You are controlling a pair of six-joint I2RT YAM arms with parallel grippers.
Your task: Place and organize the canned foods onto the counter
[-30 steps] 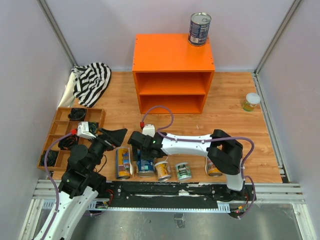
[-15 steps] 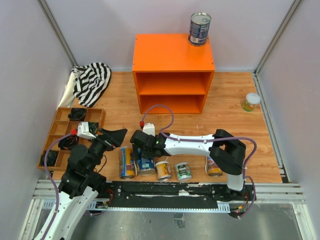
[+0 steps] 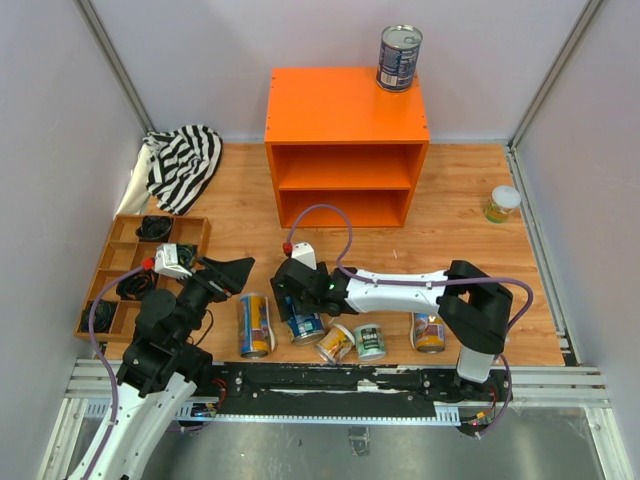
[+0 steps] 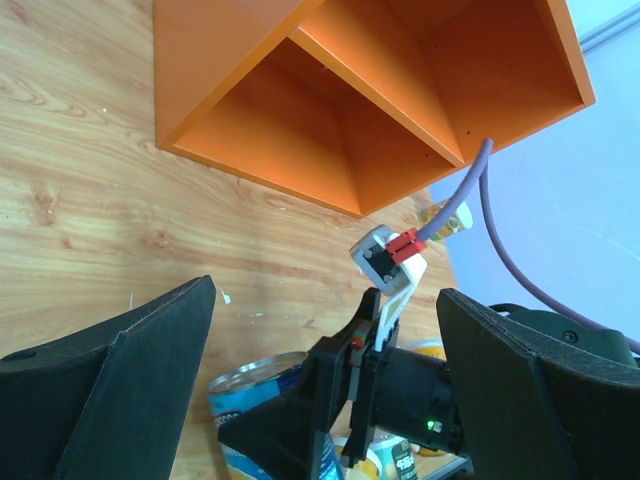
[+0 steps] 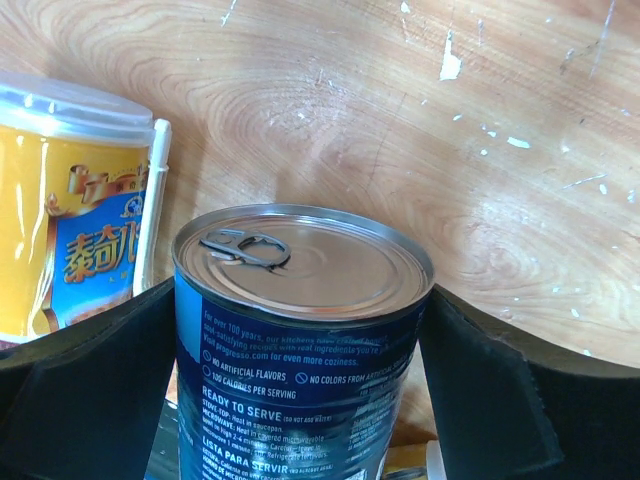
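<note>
A wooden table (image 3: 460, 230) fills the floor of the white-walled cell. The orange counter (image 3: 345, 105) stands at its far side, with its open shelf face turned toward the arms. One blue-labelled can (image 3: 399, 58) stands upright on the back right corner of the counter's top. The right arm (image 3: 390, 290) lies stretched low to the left along the near edge, and the left arm (image 3: 160, 335) rises at the near left. A striped cloth (image 3: 185, 165) lies heaped against the left wall. Nearer, beside the left arm, sits a brown tray (image 3: 128, 228) with dark bits in some of its compartments. The left gripper (image 3: 225, 272) hangs above the table with its jaws spread wide and nothing between them. The right gripper (image 3: 303, 320) has its fingers (image 5: 90, 390) set against both sides of a second blue can (image 5: 300, 330). It grips that can near the front of the table, well apart from the counter; whether the can is off the wood cannot be told. Just left of it stands a tall yellow can (image 3: 253, 325). To its right a small can (image 3: 335, 344) leans tilted, and a green-labelled can (image 3: 370, 342) stands beside that one. Another can (image 3: 429, 332) sits partly under the right arm. A little white-lidded jar (image 3: 502, 203) sits alone by the right wall.
</note>
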